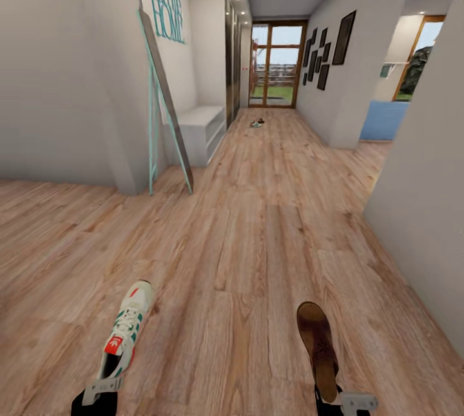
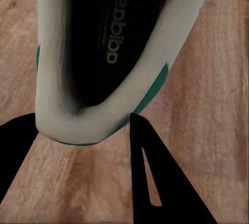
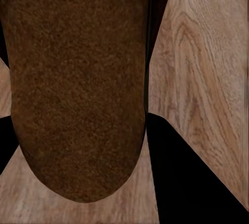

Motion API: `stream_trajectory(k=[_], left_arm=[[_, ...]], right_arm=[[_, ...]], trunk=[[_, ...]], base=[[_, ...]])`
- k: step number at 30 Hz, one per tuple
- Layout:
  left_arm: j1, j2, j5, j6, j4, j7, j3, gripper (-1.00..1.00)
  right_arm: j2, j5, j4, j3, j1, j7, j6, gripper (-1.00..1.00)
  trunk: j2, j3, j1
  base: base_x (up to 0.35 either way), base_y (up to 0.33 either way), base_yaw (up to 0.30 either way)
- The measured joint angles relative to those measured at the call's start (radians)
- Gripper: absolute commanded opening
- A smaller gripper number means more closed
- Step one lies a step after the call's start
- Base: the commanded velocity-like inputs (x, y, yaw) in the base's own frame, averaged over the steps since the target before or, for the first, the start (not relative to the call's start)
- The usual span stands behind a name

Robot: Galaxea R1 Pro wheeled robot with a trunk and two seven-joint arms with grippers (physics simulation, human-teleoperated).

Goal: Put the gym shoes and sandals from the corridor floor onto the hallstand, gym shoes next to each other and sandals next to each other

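Teal-framed tall mirror (image 1: 166,107) leaning on the left wall — teal "HOME" wall lettering (image 1: 166,4) above. Dark picture frames (image 1: 327,49) along the right wall. Wood-framed glass door (image 1: 277,65) at the far end — greenery beyond.

A gym shoe (image 1: 125,332) lay at the near left over the corridor floor (image 1: 258,229), its heel between the left gripper's (image 1: 102,389) fingers, and a sandal (image 1: 317,342) lay at the near right, its heel at the right gripper (image 1: 341,398). Further ahead, a low bench unit (image 1: 200,129) stood against the left wall behind a leaning frame (image 1: 169,107). More footwear (image 1: 256,123) lay far down the corridor, before the glazed door (image 1: 277,65).
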Motion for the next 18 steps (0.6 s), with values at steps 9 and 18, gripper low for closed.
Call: stream_trajectory(k=[9,18], left_arm=[[0.000,0.000,0.003,0.000,0.001,0.041,0.000,-1.00],[0.000,0.001,0.017,-0.001,0.019,0.045,0.000,-1.00]], right_arm=[[-0.003,0.001,0.002,-0.001,0.000,0.000,0.001,-1.00],[-0.001,0.000,0.002,0.000,0.000,0.000,0.001,-1.00]], trunk=[[0.000,0.000,0.000],[0.000,0.002,0.000]], base=[[-0.161,-0.253,0.005],[-0.241,-0.199,0.116]])
